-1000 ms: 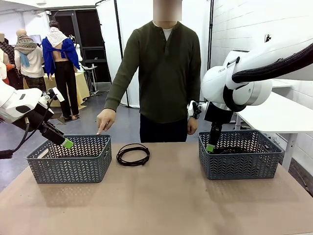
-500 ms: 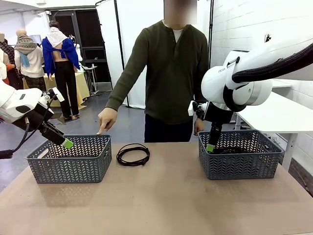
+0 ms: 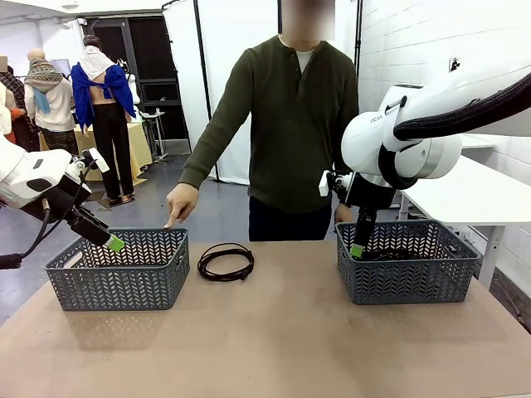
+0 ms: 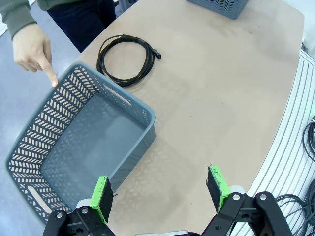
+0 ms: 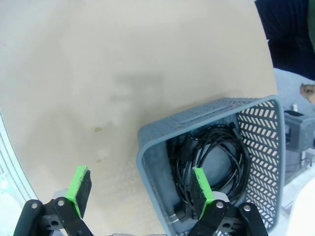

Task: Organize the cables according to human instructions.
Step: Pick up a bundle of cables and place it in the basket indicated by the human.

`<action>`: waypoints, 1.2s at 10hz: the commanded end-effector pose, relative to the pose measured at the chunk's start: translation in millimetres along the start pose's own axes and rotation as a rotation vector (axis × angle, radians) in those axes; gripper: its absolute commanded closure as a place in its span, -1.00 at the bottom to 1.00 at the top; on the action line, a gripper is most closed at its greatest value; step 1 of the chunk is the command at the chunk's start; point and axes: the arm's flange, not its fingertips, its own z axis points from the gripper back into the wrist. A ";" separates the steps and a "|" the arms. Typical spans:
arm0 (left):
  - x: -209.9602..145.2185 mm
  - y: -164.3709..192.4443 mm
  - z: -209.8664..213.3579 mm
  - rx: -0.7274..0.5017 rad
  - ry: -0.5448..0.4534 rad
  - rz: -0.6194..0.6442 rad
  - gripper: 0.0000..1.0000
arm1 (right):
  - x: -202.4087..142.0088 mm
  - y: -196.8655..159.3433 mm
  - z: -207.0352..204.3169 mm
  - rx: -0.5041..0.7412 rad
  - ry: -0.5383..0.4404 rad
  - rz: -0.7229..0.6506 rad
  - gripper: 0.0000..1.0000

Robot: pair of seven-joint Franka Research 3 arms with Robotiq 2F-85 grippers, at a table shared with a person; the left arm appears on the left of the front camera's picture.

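Our left pincer (image 3: 115, 244) hangs wide and empty over the near edge of the left basket (image 3: 116, 286), and our right pincer (image 3: 356, 250) hangs wide and empty over the near-left corner of the right basket (image 3: 406, 278). One coiled black cable (image 3: 226, 261) lies flat on the tabletop (image 3: 274, 348) between the two baskets, nearer the left one; more cables (image 5: 216, 162) lie heaped in the right basket. The person's hand (image 3: 179, 203) points a finger down at the far rim of the left basket, which is empty inside.

We judge the loose coil light, limp and apt to sag or unwind, so we would pinch across the bundled loops at one side, not a single strand. The tabletop is plain, matte brown and uncluttered, with open room around the coil.
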 end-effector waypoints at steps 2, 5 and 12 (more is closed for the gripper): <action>-0.7 2.4 -1.0 -0.006 -0.012 0.009 -1.00 | 0.8 -2.3 -0.3 0.002 0.009 0.000 -1.00; -0.7 2.4 -1.0 -0.006 -0.012 0.009 -1.00 | 0.8 -2.3 -0.3 0.002 0.009 0.000 -1.00; 27.4 0.8 -8.5 -0.016 0.051 -0.043 -1.00 | 0.8 -2.3 -0.3 0.002 0.009 0.000 -1.00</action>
